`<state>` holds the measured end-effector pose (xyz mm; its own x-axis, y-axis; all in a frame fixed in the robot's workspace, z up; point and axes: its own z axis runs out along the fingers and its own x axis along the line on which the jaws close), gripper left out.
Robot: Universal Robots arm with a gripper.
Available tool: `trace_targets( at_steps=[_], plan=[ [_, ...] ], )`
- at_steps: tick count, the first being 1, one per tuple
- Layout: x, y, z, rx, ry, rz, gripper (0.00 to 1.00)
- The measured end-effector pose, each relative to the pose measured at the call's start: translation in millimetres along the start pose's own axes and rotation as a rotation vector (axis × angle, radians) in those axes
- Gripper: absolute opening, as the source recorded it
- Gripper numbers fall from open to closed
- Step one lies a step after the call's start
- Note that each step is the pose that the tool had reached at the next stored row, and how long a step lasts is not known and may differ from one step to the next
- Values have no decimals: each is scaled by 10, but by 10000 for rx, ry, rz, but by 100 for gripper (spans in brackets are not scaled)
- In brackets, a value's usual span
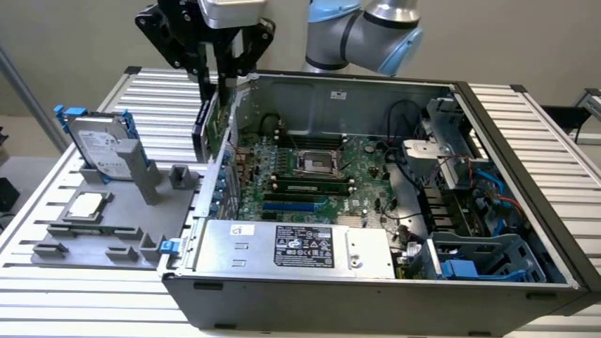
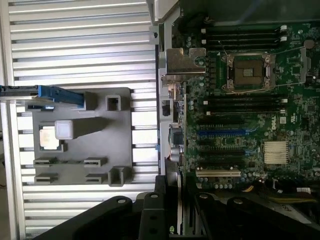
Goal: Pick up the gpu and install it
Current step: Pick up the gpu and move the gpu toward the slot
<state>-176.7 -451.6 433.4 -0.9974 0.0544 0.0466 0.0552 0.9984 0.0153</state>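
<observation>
The gpu [image 1: 208,125] hangs upright and edge-on, black on one face and green on the other. My gripper [image 1: 224,76] is shut on its top edge. The card is in the air over the open computer case's wall [image 1: 202,211] on the exterior view's left, beside the green motherboard [image 1: 310,162]. In the wrist view the gpu [image 2: 178,200] shows as a thin strip running out from between my black fingers [image 2: 150,215]. It lines up near the motherboard's edge, where the expansion slots [image 2: 222,133] lie.
A grey fixture tray [image 1: 103,236] beside the case holds a silver hard drive with blue rails [image 1: 98,151] and a CPU chip [image 1: 86,205]. Inside the case are memory sticks [image 1: 305,189], the power supply [image 1: 291,246], cables and a blue drive cage [image 1: 479,260].
</observation>
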Motion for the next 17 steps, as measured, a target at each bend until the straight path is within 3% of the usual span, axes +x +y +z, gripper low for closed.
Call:
trace_targets(
  at_steps=[17],
  plan=[
    [-777,22,12,-27,11,-2,26]
  ],
)
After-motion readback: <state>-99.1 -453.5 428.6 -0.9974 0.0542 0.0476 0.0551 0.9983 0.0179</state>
